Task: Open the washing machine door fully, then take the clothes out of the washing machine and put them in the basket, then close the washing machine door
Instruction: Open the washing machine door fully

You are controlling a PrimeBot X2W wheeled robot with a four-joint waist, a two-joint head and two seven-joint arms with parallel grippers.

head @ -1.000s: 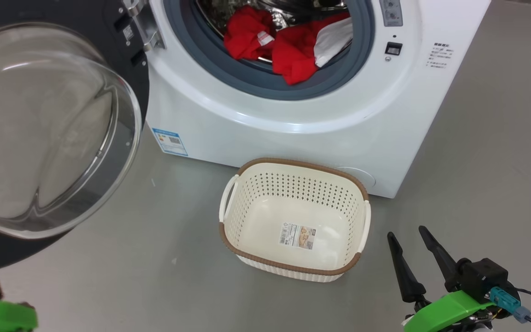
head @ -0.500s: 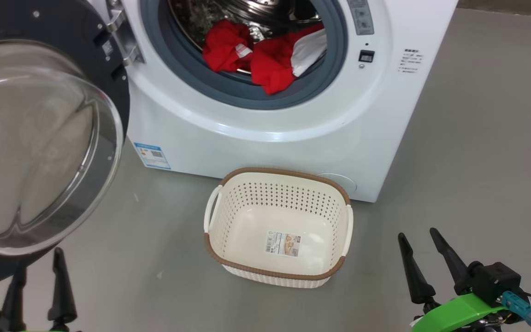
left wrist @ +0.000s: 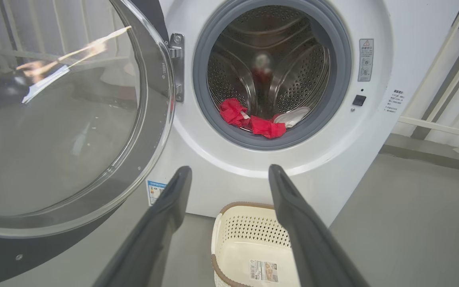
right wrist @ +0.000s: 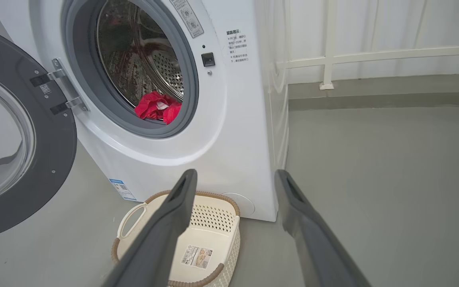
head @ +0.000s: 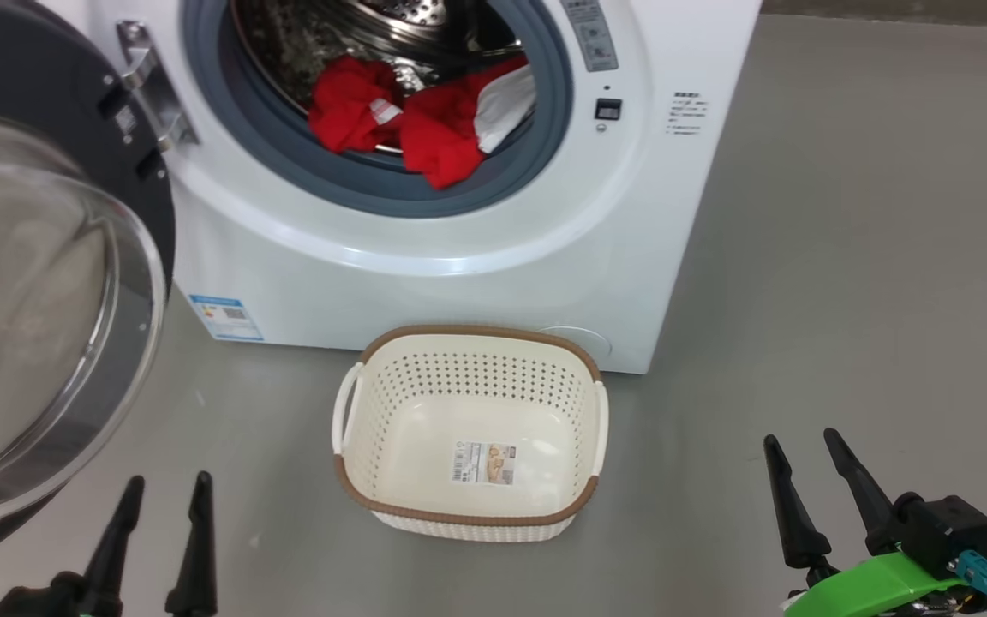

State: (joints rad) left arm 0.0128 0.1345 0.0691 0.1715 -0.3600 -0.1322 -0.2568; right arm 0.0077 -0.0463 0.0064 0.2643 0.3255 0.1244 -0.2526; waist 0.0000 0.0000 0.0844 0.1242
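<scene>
The left gripper [head: 166, 482] and right gripper [head: 801, 440] hang low over the grey floor [head: 845, 257], each with its two long dark fingers apart, holding nothing. Between them, further forward, sits the cream perforated plastic basket [head: 476, 329], just before the white front-loading washing machine [head: 425, 283]. Its round black-rimmed glass door [head: 39, 94] stands swung open on the left. Bright red clothes [head: 429, 137] lie at the drum's mouth.

Smooth grey floor [right wrist: 373, 179] spreads under and to the right of the right claw [right wrist: 234, 175]. Beyond the claw, up and right, a white railing [right wrist: 373, 54] stands before a pale wall [right wrist: 412, 24].
</scene>
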